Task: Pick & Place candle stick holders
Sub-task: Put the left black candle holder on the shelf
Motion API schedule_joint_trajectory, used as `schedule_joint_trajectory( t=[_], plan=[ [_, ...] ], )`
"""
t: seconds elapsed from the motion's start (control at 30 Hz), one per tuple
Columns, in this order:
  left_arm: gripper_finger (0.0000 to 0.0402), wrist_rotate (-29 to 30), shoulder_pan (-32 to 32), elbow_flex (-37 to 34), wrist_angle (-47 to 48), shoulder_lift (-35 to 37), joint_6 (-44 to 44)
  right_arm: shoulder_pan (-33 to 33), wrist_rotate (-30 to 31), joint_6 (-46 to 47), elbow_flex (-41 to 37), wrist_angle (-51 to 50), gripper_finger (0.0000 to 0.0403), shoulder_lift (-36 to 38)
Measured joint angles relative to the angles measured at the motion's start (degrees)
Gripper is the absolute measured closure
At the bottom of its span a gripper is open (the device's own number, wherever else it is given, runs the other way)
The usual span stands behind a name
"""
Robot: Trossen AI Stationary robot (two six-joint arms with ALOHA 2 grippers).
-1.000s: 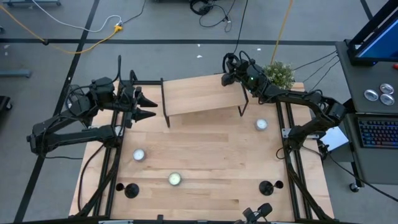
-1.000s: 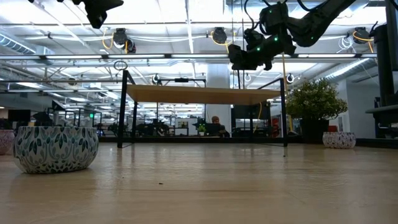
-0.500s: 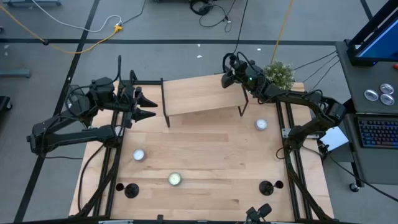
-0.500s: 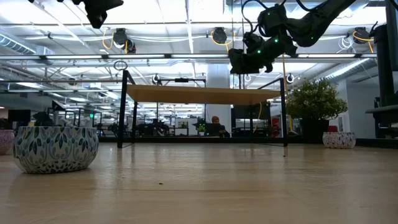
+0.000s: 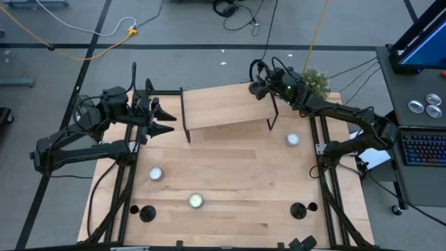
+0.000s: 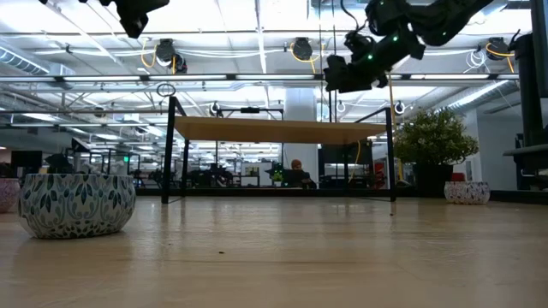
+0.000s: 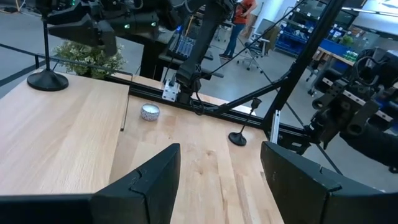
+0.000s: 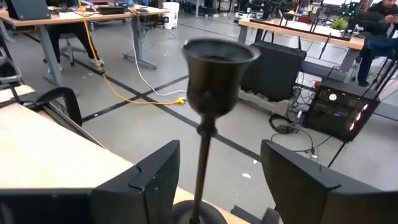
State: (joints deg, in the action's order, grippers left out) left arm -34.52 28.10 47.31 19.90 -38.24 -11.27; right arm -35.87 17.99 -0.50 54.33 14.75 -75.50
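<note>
Candle stick holders: one stands upright on the raised wooden shelf [image 5: 226, 107], between the parted fingers of the right gripper [image 5: 259, 88], apparently released [image 8: 208, 124]. Two more [image 5: 147, 213] [image 5: 300, 210] wait on the table [image 5: 237, 181], well apart from it. Judged one-third done. The left gripper [image 5: 166, 118] hangs half open, beside the shelf's other end.

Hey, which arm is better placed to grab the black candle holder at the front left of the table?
Left. The left gripper hangs open and empty on the front-left holder's side of the table. The right gripper is across the table, open around a holder on the shelf.
</note>
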Motion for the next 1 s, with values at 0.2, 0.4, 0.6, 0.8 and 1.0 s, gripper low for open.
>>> schedule_joint_trajectory(
  t=[0.2,0.4,0.6,0.8,1.0],
  plan=[
    [0.0172,0.04,-0.02,0.0,0.0,0.0,-0.02,0.95,-0.19,3.26,0.0,-7.15,0.0177,5.21],
    [0.0172,0.05,-0.02,0.0,-0.01,0.0,-1.37,3.37,-0.4,4.31,0.0,-12.5,0.0208,9.94],
    [0.0172,0.09,-0.02,0.0,-0.44,0.0,-5.57,6.85,-0.47,4.25,0.0,-15.32,0.0287,14.05],
    [0.0172,0.09,-0.02,0.0,-0.46,0.02,-12.02,10.29,-0.51,4.11,0.0,-17.83,0.0388,16.88],
    [0.0172,0.44,-3.21,0.0,-0.46,0.0,-21.52,12.97,-0.61,3.15,0.0,-18.53,0.0387,19.64]
  ],
)
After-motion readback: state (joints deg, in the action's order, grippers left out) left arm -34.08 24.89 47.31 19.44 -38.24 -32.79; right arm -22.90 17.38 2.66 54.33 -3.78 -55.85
